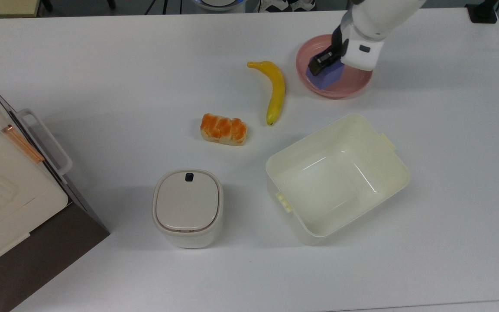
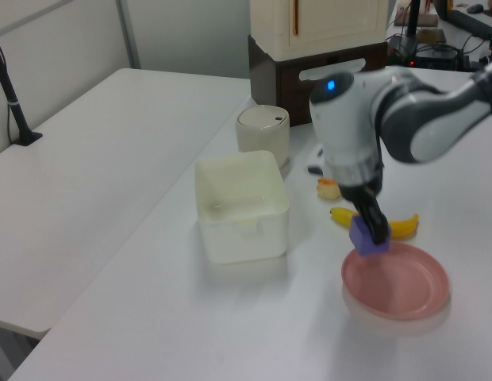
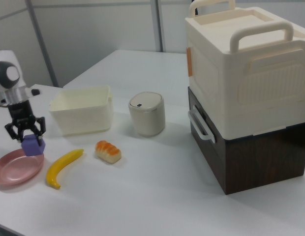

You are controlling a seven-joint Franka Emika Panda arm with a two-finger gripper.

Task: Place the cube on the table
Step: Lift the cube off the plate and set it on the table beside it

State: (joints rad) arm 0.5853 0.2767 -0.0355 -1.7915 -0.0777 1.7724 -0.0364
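The small purple-blue matte cube (image 2: pixel 367 236) is clamped in the end effector (image 2: pixel 372 230), apparently lifted clear of the round pink dish (image 2: pixel 405 287) below it; placement on the white bench (image 1: pixel 145 65) remains.

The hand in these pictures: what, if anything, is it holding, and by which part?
The hand holds the cube, its fingers closed on the cube's upper part, lifted clear above the pink dish.
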